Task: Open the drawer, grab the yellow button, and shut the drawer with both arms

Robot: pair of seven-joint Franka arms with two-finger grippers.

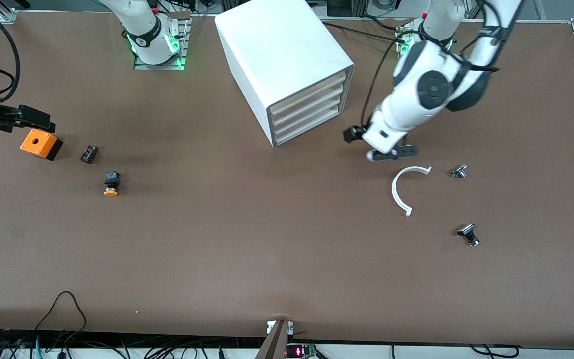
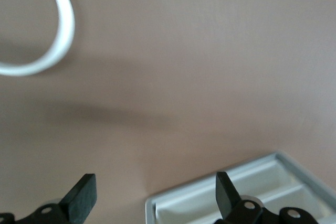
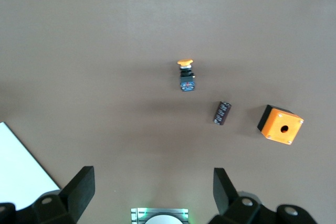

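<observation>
We see drawer (image 1: 312, 89) shut, upper centre; left gripper (image 1: 384, 149) wide open, empty, beside cabinet (image 1: 277, 60). Right gripper (image 3: 152, 190) open, empty, waits. We should hook top lip squarely, pull straight.

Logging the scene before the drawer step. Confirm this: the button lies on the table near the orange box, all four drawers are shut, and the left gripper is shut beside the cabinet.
One error: the left gripper is open, as the left wrist view shows. The button does lie near the orange box, and the cabinet drawers look shut.
</observation>
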